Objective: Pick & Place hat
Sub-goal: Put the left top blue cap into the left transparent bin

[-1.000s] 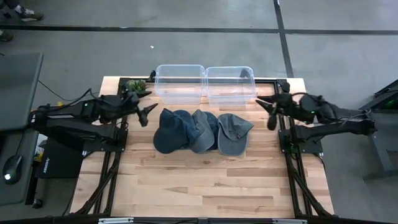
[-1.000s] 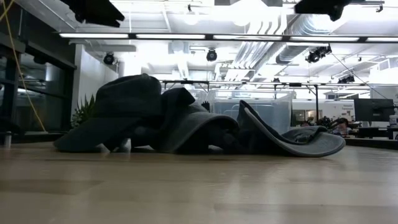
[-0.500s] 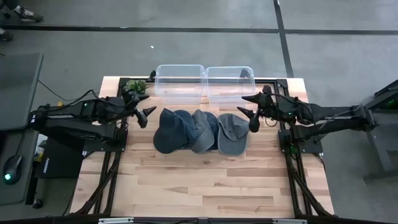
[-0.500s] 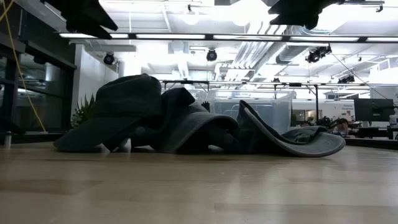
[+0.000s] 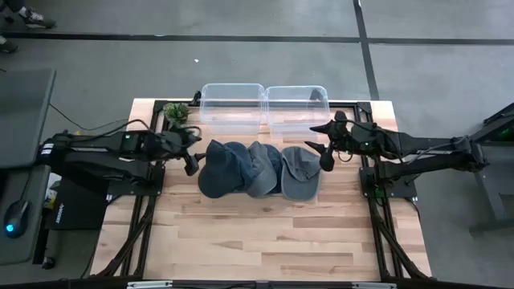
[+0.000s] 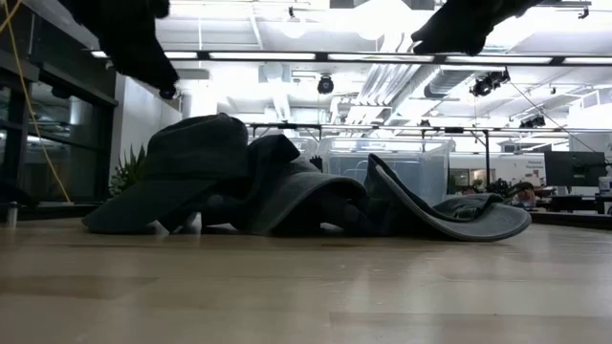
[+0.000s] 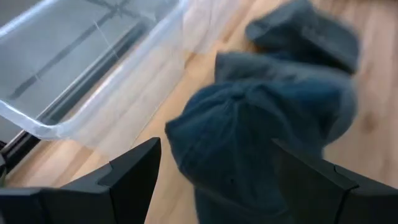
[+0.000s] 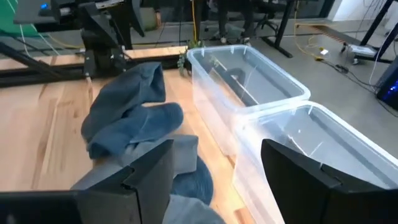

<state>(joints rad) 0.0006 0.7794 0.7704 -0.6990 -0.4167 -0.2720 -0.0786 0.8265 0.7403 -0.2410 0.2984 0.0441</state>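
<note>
Both claws, left and right, hang spread beside the soft, floppy dark-blue fabric caps; I'd pinch a stiffer brim.

We saw several hats in an overlapping row at mid-table, among them a dark blue cap on the left, a lighter blue one in the middle, a grey-blue one on the right, lying just before two clear bins.
</note>
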